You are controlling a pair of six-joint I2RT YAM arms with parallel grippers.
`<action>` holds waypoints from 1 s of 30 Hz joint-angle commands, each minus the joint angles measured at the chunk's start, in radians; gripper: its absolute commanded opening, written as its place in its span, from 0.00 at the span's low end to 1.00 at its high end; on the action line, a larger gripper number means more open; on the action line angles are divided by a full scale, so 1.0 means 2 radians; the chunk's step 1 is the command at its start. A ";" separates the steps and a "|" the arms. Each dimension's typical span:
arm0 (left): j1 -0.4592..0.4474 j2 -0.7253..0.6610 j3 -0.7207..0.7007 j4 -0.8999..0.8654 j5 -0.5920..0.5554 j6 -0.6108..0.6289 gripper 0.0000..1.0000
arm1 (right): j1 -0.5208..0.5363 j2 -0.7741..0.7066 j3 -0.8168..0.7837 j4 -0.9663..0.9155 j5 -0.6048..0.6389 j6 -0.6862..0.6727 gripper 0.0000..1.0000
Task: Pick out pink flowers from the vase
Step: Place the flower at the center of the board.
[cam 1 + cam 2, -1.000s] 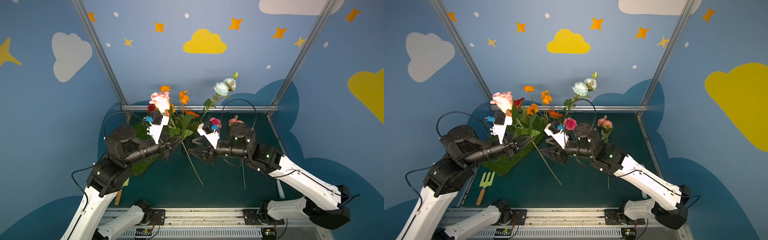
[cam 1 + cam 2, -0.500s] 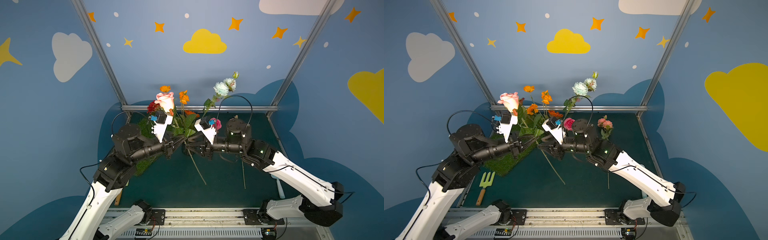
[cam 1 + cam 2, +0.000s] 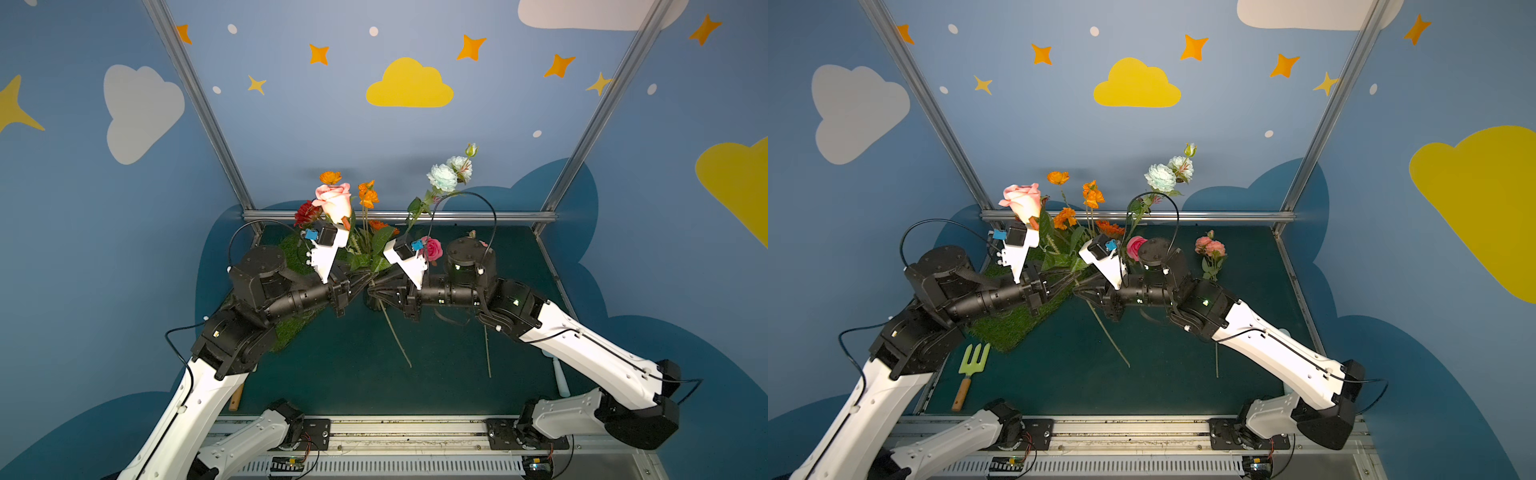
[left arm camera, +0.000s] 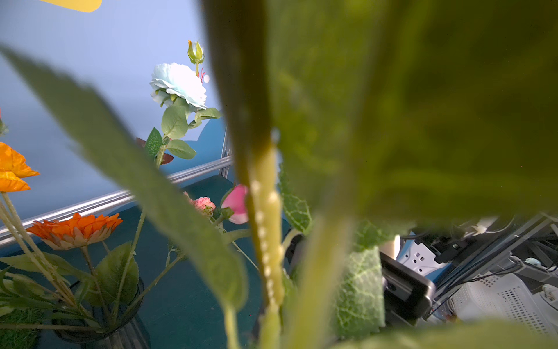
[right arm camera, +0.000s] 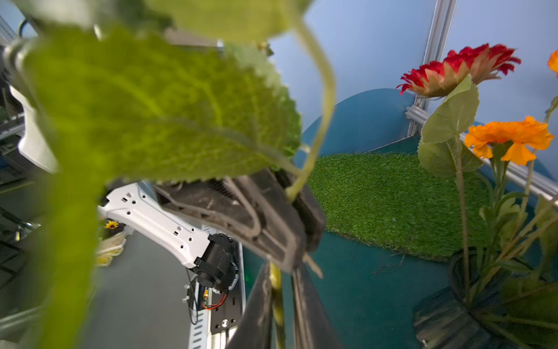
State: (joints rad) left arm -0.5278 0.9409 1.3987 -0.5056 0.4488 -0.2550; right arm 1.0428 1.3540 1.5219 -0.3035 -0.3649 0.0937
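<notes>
The pale pink rose (image 3: 332,201) (image 3: 1022,201) stands clear of the vase, its long stem (image 3: 398,338) slanting down over the table. My left gripper (image 3: 360,286) (image 3: 1059,283) is shut on that stem. My right gripper (image 3: 377,291) (image 5: 279,302) is shut on the same stem just below, fingertips nearly meeting the left's. The dark ribbed vase (image 5: 471,305) (image 4: 99,331) stands right behind them with orange flowers (image 3: 368,197) in it. A hot-pink rose (image 3: 432,248) shows behind the right wrist. A peach-pink branch (image 3: 1210,247) lies on the table. Leaves hide the jaws in the left wrist view.
White-bluish blooms (image 3: 442,176) rise high at the back, and a red flower (image 3: 307,212) sits left of the bouquet. A grass mat (image 3: 1013,324) lies under the left arm, with a green garden fork (image 3: 971,365) near the front left.
The right gripper moved left to the rose's stem and closed on it. The left arm carried the pale pink rose a little toward the middle.
</notes>
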 commanded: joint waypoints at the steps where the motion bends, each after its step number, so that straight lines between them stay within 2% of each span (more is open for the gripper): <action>1: -0.004 -0.002 0.006 0.007 0.003 0.007 0.02 | -0.003 -0.012 0.013 0.002 0.011 -0.002 0.00; 6: -0.005 -0.003 0.005 0.003 -0.005 0.013 0.03 | -0.003 -0.015 0.011 0.001 0.011 0.002 0.00; 8: -0.004 -0.003 0.006 0.001 -0.004 0.015 0.07 | -0.003 -0.017 0.009 0.003 0.013 0.003 0.00; 9: -0.005 -0.005 0.005 0.003 -0.002 0.017 0.14 | -0.003 -0.018 0.009 0.004 0.014 0.003 0.00; 12: -0.005 -0.012 0.002 0.007 -0.008 0.021 0.56 | -0.004 -0.019 0.014 -0.014 0.030 -0.001 0.00; 15: -0.005 -0.020 0.005 0.000 -0.027 0.037 0.77 | -0.004 -0.028 0.013 -0.034 0.056 -0.007 0.00; 17: -0.005 -0.023 0.011 -0.013 -0.038 0.048 0.98 | -0.007 -0.037 0.012 -0.046 0.067 -0.013 0.00; 23: -0.005 -0.031 0.028 -0.058 -0.034 0.078 1.00 | -0.017 -0.072 0.014 -0.089 0.117 -0.019 0.00; 30: -0.005 -0.038 0.026 -0.091 0.010 0.102 1.00 | -0.023 -0.114 0.024 -0.141 0.156 -0.019 0.00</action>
State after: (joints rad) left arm -0.5362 0.8650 1.4345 -0.6357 0.4156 -0.0952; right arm 0.9997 1.1542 1.5311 -0.5179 -0.1116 0.0650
